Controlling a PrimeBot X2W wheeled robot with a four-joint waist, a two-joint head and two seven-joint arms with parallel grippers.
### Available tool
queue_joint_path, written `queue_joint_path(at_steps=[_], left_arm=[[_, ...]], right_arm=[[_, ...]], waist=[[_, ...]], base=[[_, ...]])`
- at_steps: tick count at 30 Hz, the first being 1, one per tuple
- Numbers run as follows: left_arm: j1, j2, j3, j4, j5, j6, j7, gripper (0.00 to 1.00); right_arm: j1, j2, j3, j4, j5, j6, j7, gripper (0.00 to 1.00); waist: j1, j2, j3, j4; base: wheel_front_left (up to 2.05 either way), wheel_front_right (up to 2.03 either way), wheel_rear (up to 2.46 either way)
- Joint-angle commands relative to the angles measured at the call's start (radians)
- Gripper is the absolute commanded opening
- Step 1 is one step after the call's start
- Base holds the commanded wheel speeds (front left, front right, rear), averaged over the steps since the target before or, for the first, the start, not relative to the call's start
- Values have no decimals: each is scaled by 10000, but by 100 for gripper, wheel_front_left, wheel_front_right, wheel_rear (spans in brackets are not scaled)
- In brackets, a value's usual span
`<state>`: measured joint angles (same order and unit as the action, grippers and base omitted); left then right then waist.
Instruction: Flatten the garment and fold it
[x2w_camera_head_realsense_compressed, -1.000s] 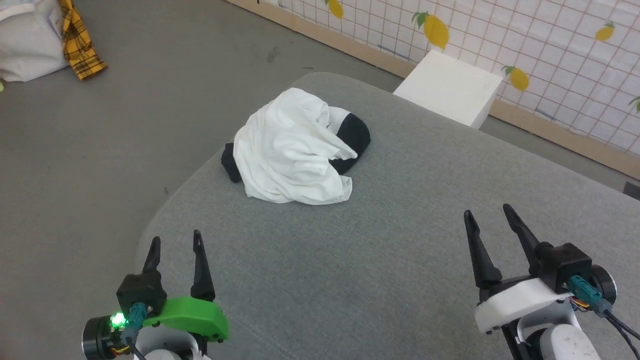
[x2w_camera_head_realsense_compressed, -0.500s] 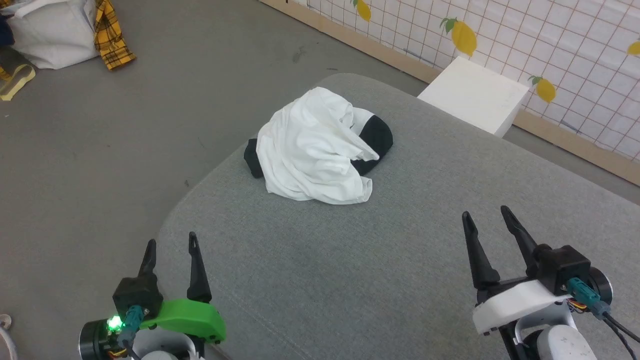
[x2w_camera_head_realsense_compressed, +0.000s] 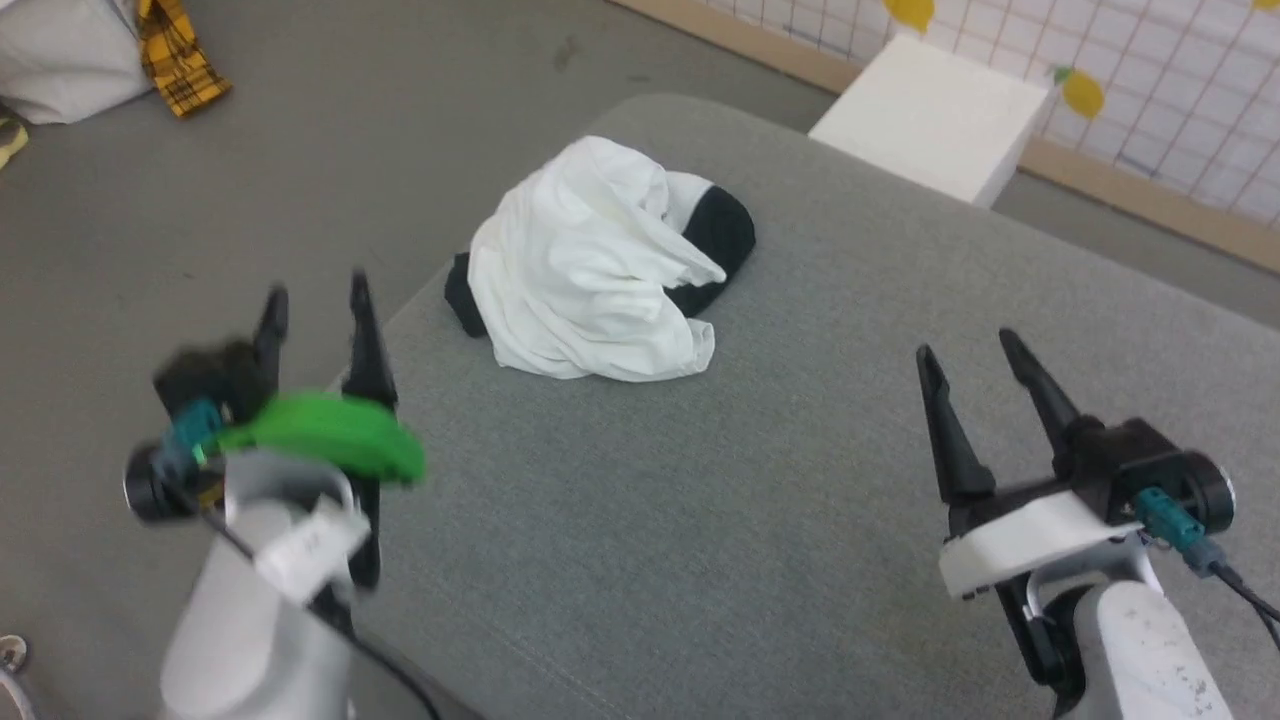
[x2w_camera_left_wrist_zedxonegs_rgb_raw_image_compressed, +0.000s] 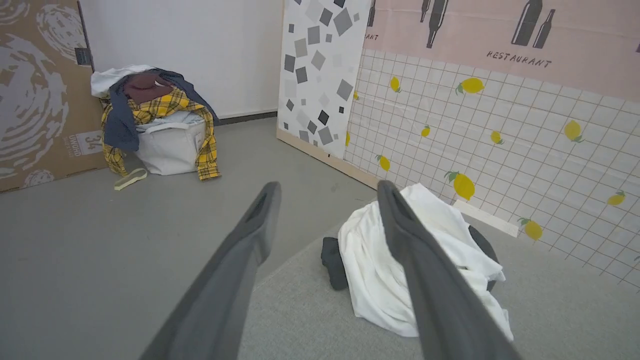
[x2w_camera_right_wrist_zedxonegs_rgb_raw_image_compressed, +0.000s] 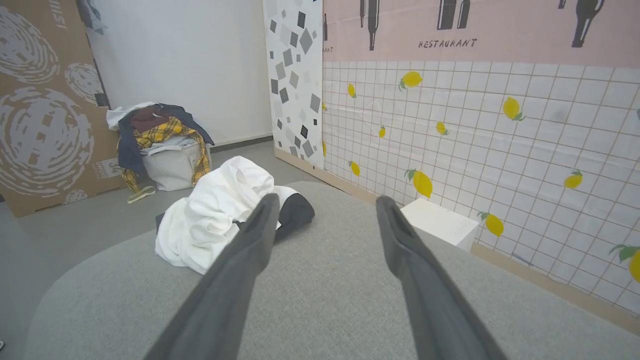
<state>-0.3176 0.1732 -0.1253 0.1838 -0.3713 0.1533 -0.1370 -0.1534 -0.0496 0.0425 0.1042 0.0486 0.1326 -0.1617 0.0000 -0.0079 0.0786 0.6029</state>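
1. Grey floor (x2w_camera_head_realsense_compressed: 300, 150) runs along the left and far side of the scene, up to a white tiled wall (x2w_camera_right_wrist_zedxonegs_rgb_raw_image_compressed: 475, 125) printed with lemons on the far right
2. On this floor stands a broad grey padded surface (x2w_camera_head_realsense_compressed: 700, 520) with rounded corners; it takes up the near and right part of the head view
3. The garment (x2w_camera_head_realsense_compressed: 585, 270) lies on the far left part of the pad, just beside its left edge, as a crumpled white heap
4. Its long axis runs left to right, with the right end a little farther away; one black part pokes out at the left end and another at the far right end, while the white bulk sags toward the near side
5. A white box (x2w_camera_head_realsense_compressed: 930, 110) stands on the floor at the far right, against the wall and apart from the garment
6. A pale bag (x2w_camera_left_wrist_zedxonegs_rgb_raw_image_compressed: 172, 147) draped with yellow checked cloth (x2w_camera_left_wrist_zedxonegs_rgb_raw_image_compressed: 207, 145) sits far left by the wall
7. The left gripper (x2w_camera_head_realsense_compressed: 316, 290), blurred in the head view, hangs over the pad's left edge with its fingers spread and nothing between them; the garment lies to its far right, near but not touching
8. The right gripper (x2w_camera_head_realsense_compressed: 965, 345) hangs over the near right of the pad, fingers likewise spread and empty; the garment is well apart, to its far left
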Motion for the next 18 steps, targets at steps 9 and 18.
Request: queue_joint_path(at_steps=[9,18], left_arm=[[-4314,605,769,2121,-1448,-634,2071,100],[-6031,1806,1436,3460,-2480,-485,5142,100]], right_arm=[[-1133,-6,305,-895,-633,-19,464,100],[-1822,-6,353,-1333,-772,-19,494,100]], waist=[[0,76,3341,-2126],[0,76,5193,-3502]], base=[[0,0,0],[0,0,0]])
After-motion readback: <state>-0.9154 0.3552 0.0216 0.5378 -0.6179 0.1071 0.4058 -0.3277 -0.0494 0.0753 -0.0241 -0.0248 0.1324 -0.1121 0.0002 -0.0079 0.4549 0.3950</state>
